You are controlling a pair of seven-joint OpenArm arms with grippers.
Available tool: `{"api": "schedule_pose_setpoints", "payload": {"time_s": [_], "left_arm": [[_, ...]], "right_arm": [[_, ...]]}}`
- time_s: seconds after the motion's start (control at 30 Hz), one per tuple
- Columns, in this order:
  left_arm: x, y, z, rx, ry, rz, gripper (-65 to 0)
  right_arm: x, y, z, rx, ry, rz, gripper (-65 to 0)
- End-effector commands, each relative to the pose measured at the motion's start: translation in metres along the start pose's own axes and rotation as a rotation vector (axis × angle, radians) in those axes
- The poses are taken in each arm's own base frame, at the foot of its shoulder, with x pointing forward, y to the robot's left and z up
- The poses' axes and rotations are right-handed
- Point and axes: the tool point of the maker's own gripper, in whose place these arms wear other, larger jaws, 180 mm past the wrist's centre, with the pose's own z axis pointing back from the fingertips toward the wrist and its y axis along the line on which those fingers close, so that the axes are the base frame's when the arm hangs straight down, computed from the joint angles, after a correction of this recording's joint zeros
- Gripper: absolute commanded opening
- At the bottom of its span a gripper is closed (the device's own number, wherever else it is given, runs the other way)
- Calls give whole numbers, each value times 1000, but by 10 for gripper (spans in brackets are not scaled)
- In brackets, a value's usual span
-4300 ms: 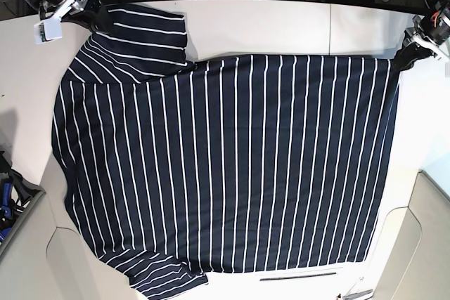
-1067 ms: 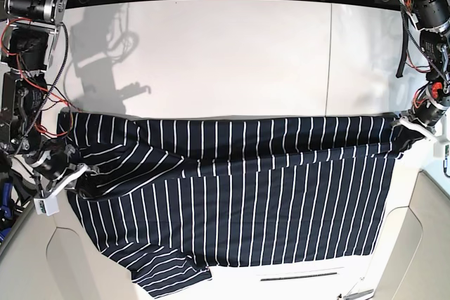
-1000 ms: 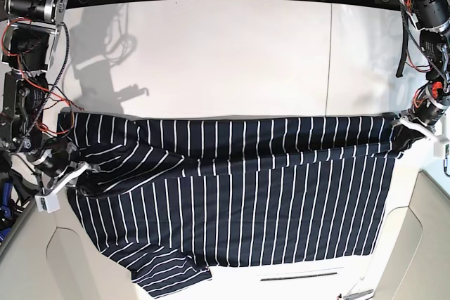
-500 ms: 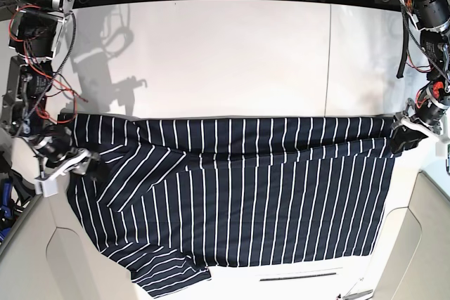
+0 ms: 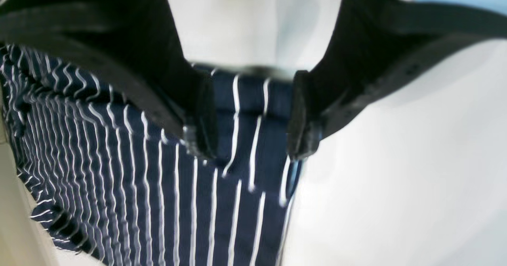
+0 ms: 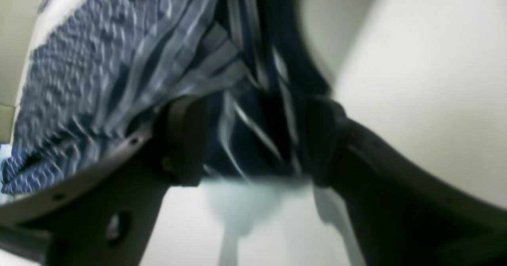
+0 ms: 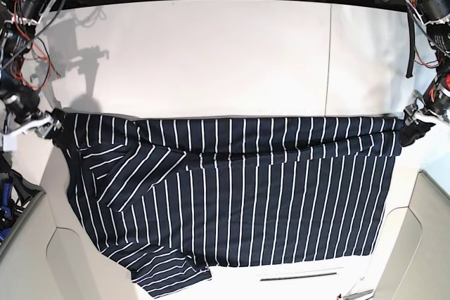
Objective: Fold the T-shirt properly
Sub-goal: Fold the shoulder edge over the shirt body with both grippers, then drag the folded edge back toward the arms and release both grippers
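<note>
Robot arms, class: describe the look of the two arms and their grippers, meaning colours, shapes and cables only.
Both arms are black, built from chunky cylindrical joints. Red and black wires loop loosely along the right arm; a black cable hangs beside the left arm. The left gripper has two broad, curved black fingers ending in flat pads, and the right gripper has the same shape. White parts show near both wrists.
</note>
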Motion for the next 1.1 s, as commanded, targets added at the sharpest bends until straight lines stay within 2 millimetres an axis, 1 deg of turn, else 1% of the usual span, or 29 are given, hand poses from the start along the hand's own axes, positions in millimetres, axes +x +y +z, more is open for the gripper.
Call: {"api": "schedule_pose_setpoints", "payload": {"time_s": [0.0,0.07,0.1,0.13,0.23,0.37,0.43,0.63,0.77,0.83,0.97,1.07], "left_arm": [[21,-1,5,-12,-59,-20,-297],[18,1,6,-7,-67,-16,-236],[17,2,7,-5,-70,-16,-218],[17,2,7,-4,-68,-16,-213],[10,3,8,-2,-56,-10,-213],[-13,4,9,3,-22,15,-213],[-22,3,7,11,-21,15,-213],[-28,-1,2,19,-51,12,-213],[-29,-1,-2,39,-54,4,-213],[-27,-2,-7,51,-51,-9,-213],[-25,-14,-18,30,-36,-50,-213],[-22,-11,-24,67,-43,-41,-213]], "right_arm": [[18,2,5,13,-52,21,-266],[10,-2,8,3,-50,15,-266],[7,-5,9,-2,-52,12,-266],[6,-6,10,-6,-59,10,-266],[1,-9,11,-13,-60,4,-266],[-9,-13,7,-17,-36,-20,-266],[-15,-16,4,-19,-32,-46,-266],[-33,-16,-6,-11,-34,-116,-266],[-39,-7,-13,10,-24,-119,-266],[-38,3,-20,32,-20,-110,-266],[-32,24,-33,81,-6,-70,-266],[-29,37,-40,108,7,-41,-266]]}}
